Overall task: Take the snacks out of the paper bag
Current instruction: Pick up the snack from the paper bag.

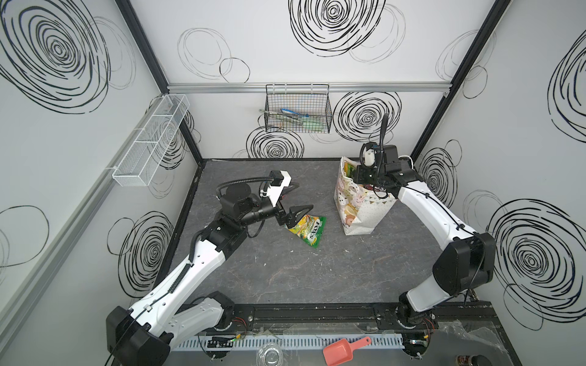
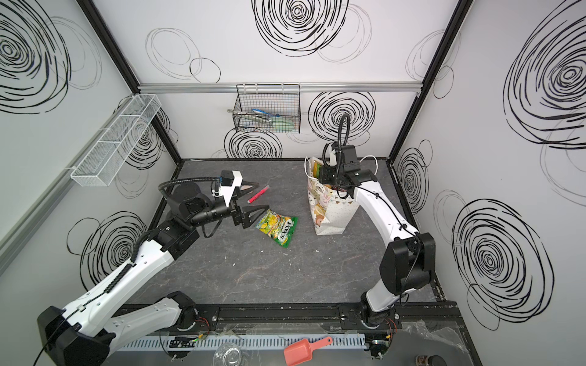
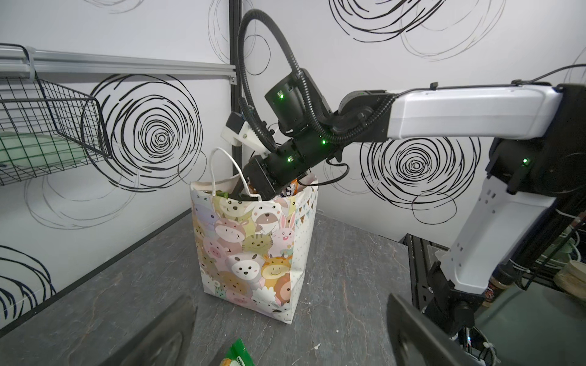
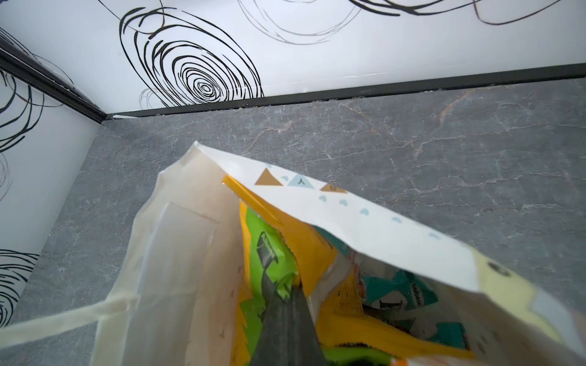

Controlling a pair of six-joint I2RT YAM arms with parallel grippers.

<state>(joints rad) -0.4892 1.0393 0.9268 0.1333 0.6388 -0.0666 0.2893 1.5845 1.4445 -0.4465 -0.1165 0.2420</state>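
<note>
Right gripper (image 4: 276, 294), jaws pressed shut, grips the green packet (image 4: 263, 240) inside the paper bag (image 4: 364, 215); left gripper (image 1: 299, 215) holds its jaws wide, with the green-yellow FOX'S packet (image 1: 306, 233) on the table (image 1: 317, 279) just ahead of them.

The bag (image 1: 358, 209) stands upright on the worktop (image 1: 285, 279) with its mouth open. It is white, with pastel cartoon animals on one face and bunting and pale blue dots on the next. Inside it, packed on edge, are a green packet (image 4: 266, 253), an orange packet (image 4: 317, 250) and a teal packet (image 4: 409, 291). A green-yellow FOX'S packet (image 1: 309, 229) lies flat on the worktop, near the bag but apart from it.
</note>
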